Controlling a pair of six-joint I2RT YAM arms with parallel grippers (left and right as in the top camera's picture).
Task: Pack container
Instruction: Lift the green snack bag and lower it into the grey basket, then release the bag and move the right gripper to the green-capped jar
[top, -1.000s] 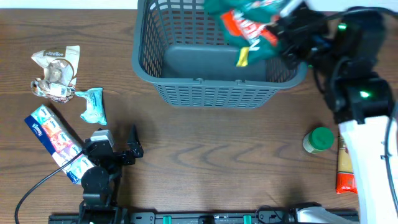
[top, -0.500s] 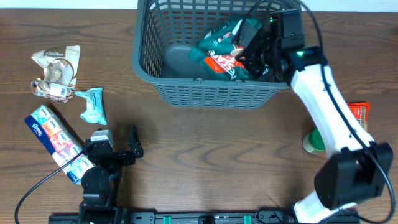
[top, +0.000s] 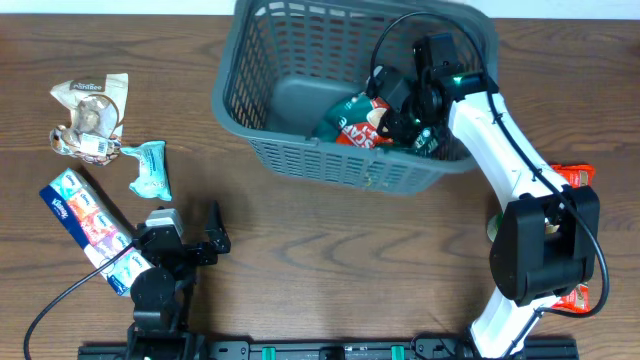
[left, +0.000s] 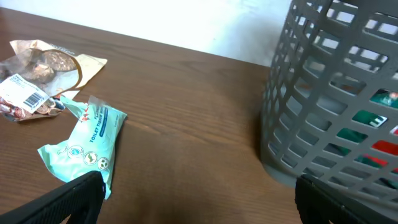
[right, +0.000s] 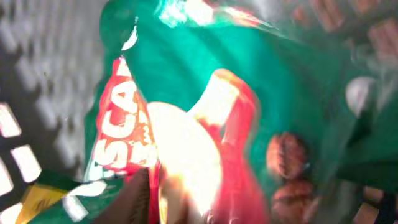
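Observation:
The dark grey container (top: 228, 95) stands at the back centre, skewed on the table. My right gripper (top: 400, 112) reaches down inside it, opening on a green and red snack packet (top: 352, 122) that lies low against the front wall. In the right wrist view the packet (right: 186, 93) fills the frame between my fingers (right: 261, 205). My left gripper (top: 190, 238) is open and empty, low at the front left. In the left wrist view (left: 199, 202) the container's slotted wall (left: 323, 106) stands to the right.
A teal wipes packet (top: 150, 170) (left: 84, 140), a crumpled wrapper (top: 90, 115) (left: 43, 68) and a blue tissue pack (top: 85, 215) lie at the left. A green-lidded jar (top: 496, 226) and a red packet (top: 575, 180) sit at the right, behind my right arm.
My right gripper carried the green packet over the rim and down into the container. The container shifted and skewed to the right. The left arm has not moved.

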